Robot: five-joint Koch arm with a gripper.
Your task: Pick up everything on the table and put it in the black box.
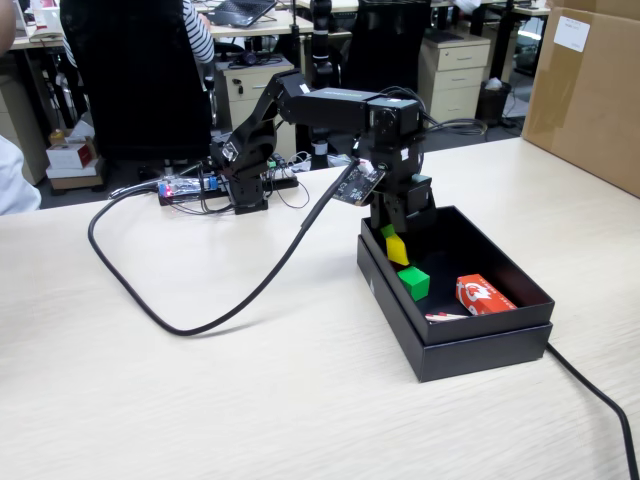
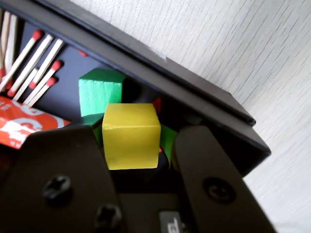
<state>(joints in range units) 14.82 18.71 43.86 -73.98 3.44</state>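
We see the end effector (image 1: 396,243) gripping the yellow cube (image 2: 131,136) between its jaws, just above the black box (image 1: 500,262) on the worktop (image 1: 200,400). Inside the box, the green cube (image 1: 414,283) lies at five o'clock from the yellow one, with matches (image 2: 41,63) and a red-and-white packet (image 1: 483,294) nearby.

Yellow cube (image 2: 131,135), green cube (image 2: 101,90), black box (image 1: 500,330)

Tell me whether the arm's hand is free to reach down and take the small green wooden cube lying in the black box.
Probably not yet: the hand is shut on a yellow cube, directly above the green cube in the black box.
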